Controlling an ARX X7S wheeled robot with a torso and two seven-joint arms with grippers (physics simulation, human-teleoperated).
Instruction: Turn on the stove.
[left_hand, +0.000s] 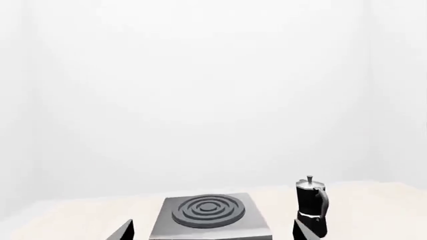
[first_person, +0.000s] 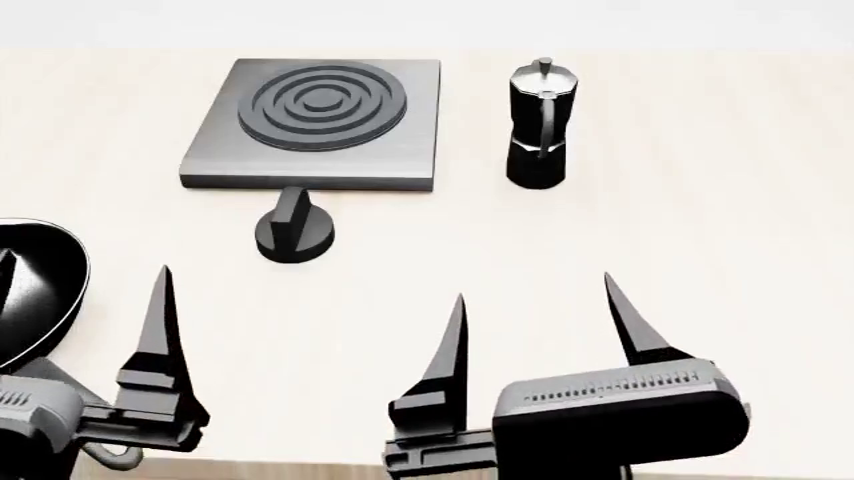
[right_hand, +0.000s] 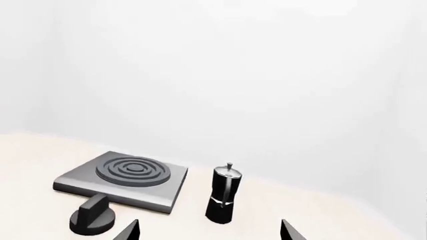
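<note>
The stove (first_person: 320, 125) is a flat grey metal plate with dark concentric rings at the back of the table. Its small black ridged knob (first_person: 294, 232) stands just in front of the plate. Both also show in the right wrist view, stove (right_hand: 127, 175) and knob (right_hand: 92, 216). The left wrist view shows the stove (left_hand: 210, 210) but not the knob. My left gripper (first_person: 83, 262) is open and empty at the near left. My right gripper (first_person: 534, 287) is open and empty, near of the knob and to its right. Neither touches anything.
A black moka pot (first_person: 541, 125) stands upright right of the stove, also in the wrist views (left_hand: 312, 205) (right_hand: 223, 195). A black frying pan (first_person: 34, 290) lies at the left edge beside my left gripper. The table (first_person: 721, 220) is pale.
</note>
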